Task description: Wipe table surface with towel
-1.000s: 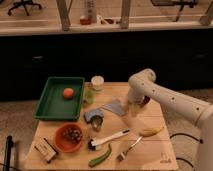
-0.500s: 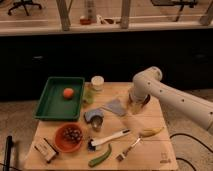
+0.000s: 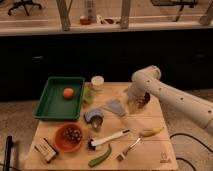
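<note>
The towel (image 3: pixel 115 106), a small grey-blue cloth, lies flat on the light tan wooden table surface (image 3: pixel 150 152), a little right of its middle. My white arm comes in from the right and bends down over the table's far right part. The gripper (image 3: pixel 135 104) hangs just right of the towel, well above the table surface. It does not touch the towel. A dark red bowl (image 3: pixel 146 98) shows beside the wrist.
A green tray (image 3: pixel 50 106) holding an orange ball (image 3: pixel 68 93) stands at the left. A white cup (image 3: pixel 97 82), a blue-grey lump with a metal cup (image 3: pixel 94 118), a red bowl (image 3: pixel 69 137), a white-handled brush (image 3: pixel 108 139), a banana (image 3: pixel 150 132), a fork (image 3: pixel 129 148) and a green vegetable (image 3: pixel 100 156) lie around.
The arm's elbow swung slightly right. The gripper stays beside the towel's right edge. The towel has not visibly moved.
</note>
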Available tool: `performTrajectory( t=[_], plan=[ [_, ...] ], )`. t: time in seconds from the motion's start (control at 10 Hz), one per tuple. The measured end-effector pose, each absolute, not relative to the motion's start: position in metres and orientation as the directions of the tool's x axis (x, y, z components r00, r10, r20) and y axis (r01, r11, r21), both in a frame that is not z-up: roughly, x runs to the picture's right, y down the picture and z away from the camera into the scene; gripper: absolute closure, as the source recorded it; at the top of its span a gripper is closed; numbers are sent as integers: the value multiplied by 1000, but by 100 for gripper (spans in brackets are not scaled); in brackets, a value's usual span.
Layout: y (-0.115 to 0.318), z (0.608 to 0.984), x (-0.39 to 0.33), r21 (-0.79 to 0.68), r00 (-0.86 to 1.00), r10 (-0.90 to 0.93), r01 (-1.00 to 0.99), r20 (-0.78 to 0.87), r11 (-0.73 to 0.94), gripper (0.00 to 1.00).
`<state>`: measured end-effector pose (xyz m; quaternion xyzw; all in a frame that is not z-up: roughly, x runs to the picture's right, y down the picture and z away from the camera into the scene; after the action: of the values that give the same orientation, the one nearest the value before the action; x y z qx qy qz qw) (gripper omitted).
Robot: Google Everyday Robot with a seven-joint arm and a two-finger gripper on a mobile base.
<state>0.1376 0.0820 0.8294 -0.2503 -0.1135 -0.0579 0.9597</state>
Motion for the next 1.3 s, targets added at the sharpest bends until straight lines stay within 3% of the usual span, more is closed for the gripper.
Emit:
performTrajectory(
  t=[1.3],
  plan=[
    [109,874,93,-574,939,-16,223,343,788,20]
  ],
)
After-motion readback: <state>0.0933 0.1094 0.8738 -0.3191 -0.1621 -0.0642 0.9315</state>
